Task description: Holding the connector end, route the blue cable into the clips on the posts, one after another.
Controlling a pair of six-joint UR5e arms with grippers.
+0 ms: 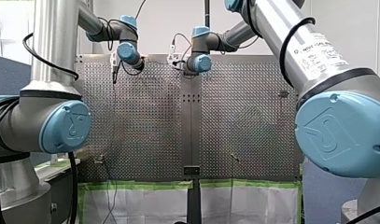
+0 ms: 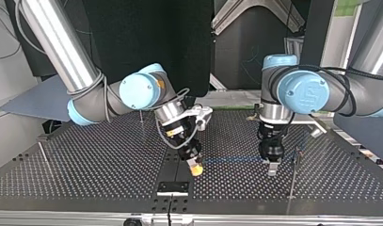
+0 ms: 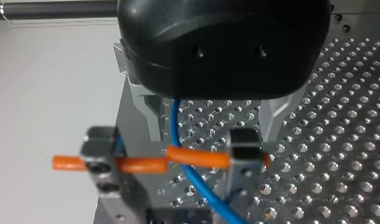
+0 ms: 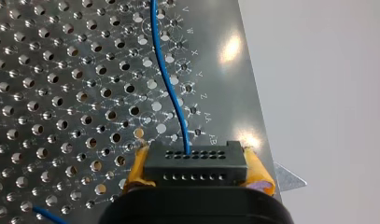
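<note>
In the front view the arms' own wrist joints hide both sets of fingers. In the left wrist view the black body of my left gripper covers where the blue cable starts. The cable drops between the metal fingers, nearer one and touching neither, so the jaws stand open. It crosses an orange sleeve that seems to bridge two metal blocks, then is cut off at the frame's edge. My right gripper clamps the black connector between yellow pads. The cable leaves the connector's face and leads ahead over the perforated table.
</note>
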